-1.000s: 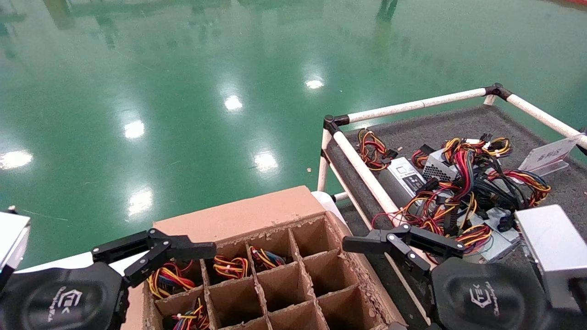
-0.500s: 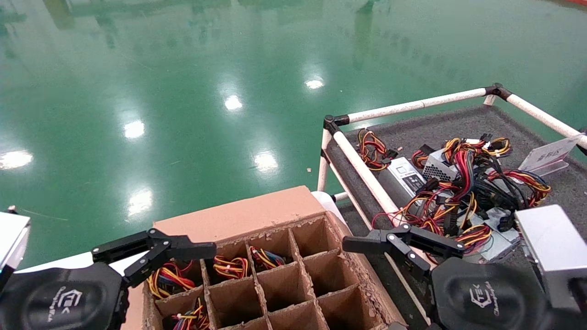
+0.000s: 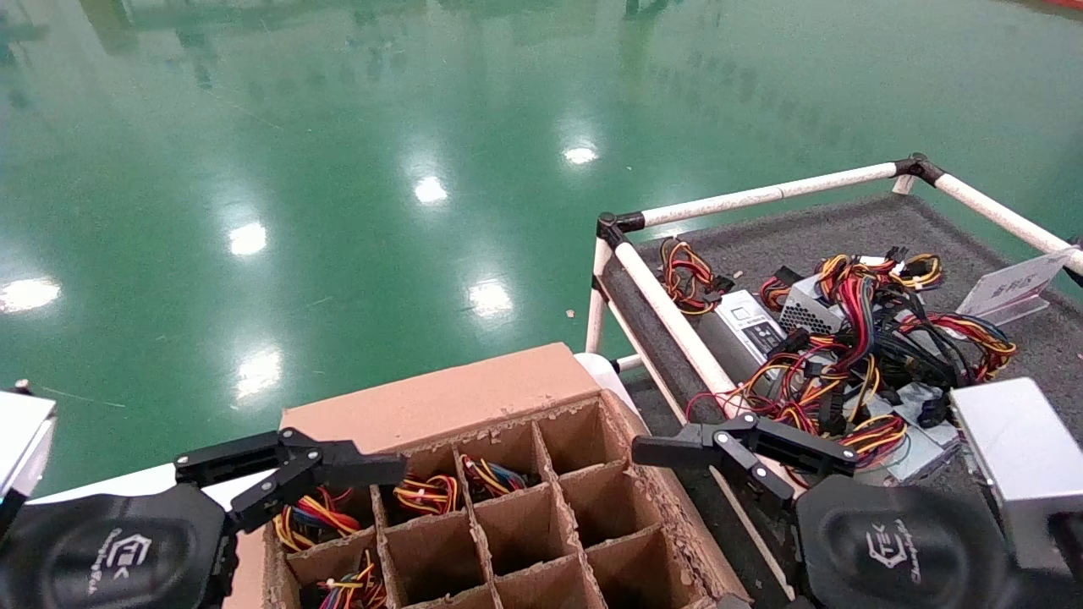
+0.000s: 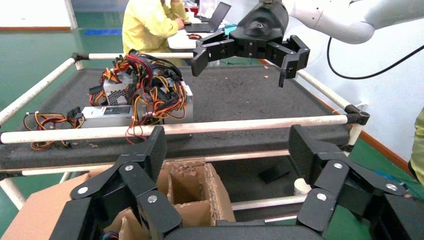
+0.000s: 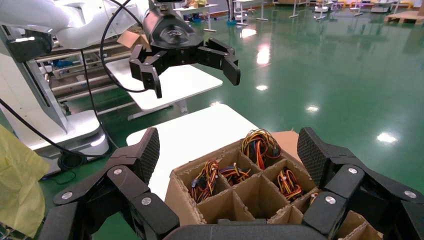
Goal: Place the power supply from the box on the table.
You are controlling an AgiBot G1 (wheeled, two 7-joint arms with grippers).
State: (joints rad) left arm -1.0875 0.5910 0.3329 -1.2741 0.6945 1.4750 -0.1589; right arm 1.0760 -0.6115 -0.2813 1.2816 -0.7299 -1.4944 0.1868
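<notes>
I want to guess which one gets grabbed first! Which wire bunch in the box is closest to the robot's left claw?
The red-and-yellow wire bunch in the box's far left corner cell. It sits right under the open left gripper; the other bunches lie farther right.

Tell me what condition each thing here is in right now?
Left pincer: open, empty, over the box's left cells.
Right pincer: open, empty, above the table's rail.
Box: open-topped, several cells holding wire bundles, others empty.
Table: holds a tangled pile of power supplies.
</notes>
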